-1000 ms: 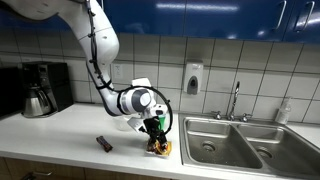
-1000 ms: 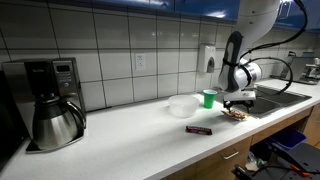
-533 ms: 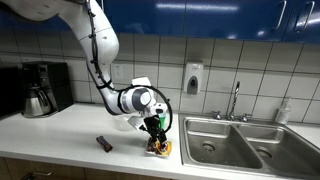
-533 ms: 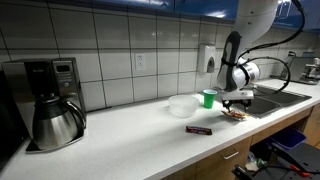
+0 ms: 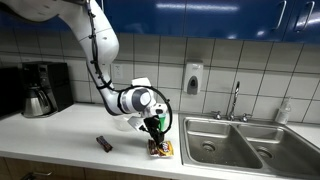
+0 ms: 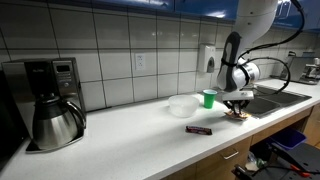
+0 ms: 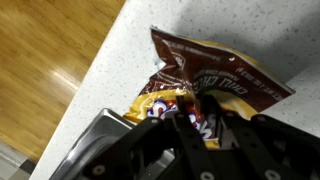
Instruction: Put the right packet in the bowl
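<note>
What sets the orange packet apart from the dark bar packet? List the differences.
1. Colour: the orange packet is orange-yellow with brown and white print; the dark packet is almost black.
2. Shape: the orange packet is broad and crinkly; the dark packet is narrow and bar-shaped.
3. State: the end effector is down on the orange packet; the dark packet lies apart, untouched.

Both lie on the counter, outside the bowl.
</note>
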Available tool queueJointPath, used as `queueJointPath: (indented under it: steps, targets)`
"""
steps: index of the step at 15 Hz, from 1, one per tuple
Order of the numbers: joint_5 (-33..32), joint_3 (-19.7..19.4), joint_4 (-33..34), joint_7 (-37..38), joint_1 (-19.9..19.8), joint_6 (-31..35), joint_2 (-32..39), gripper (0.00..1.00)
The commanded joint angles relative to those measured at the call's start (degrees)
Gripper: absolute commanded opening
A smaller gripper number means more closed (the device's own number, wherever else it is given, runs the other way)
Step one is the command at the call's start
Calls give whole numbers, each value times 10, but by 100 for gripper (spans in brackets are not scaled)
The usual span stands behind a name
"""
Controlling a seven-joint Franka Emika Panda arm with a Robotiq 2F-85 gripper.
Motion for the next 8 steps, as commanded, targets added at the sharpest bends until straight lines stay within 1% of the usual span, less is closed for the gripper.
queueJointPath:
  steps: [1, 8]
  targets:
    - [14, -12, 5, -16, 11, -2, 4, 0]
    - [16, -15, 1, -17, 10, -5, -3, 0]
